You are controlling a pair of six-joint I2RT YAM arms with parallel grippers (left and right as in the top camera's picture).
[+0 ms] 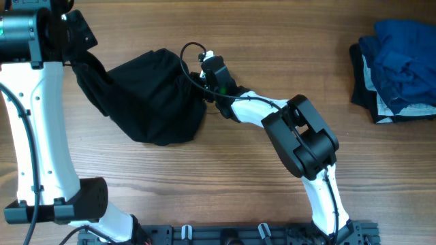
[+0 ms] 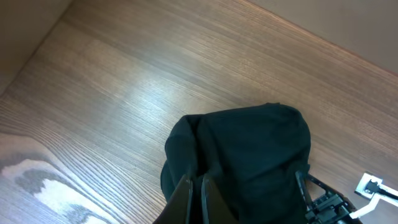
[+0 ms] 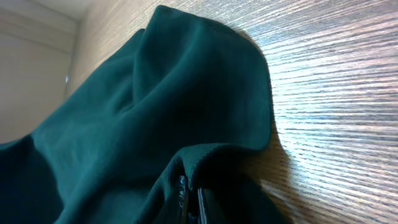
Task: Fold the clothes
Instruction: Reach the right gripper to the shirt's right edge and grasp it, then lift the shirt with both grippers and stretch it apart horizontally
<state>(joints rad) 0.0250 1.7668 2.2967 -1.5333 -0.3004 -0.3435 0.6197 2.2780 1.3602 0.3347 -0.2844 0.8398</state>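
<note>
The clothes [image 1: 153, 95] are one black garment, bunched into a mound on the wooden table left of centre. My left gripper [image 1: 80, 62] holds its upper left corner lifted, fingers shut on the fabric [image 2: 198, 186]. My right gripper [image 1: 201, 88] is at the garment's right edge, down at the table. In the right wrist view its fingers [image 3: 191, 199] are pinched together with a ribbed edge of the clothes [image 3: 143, 112] between them. No logo shows.
A heap of blue, dark and pale garments [image 1: 396, 68] lies at the table's right edge. Bare wood [image 1: 204, 177] spreads in front of the black garment and between it and the heap. The arm bases [image 1: 225, 235] stand along the near edge.
</note>
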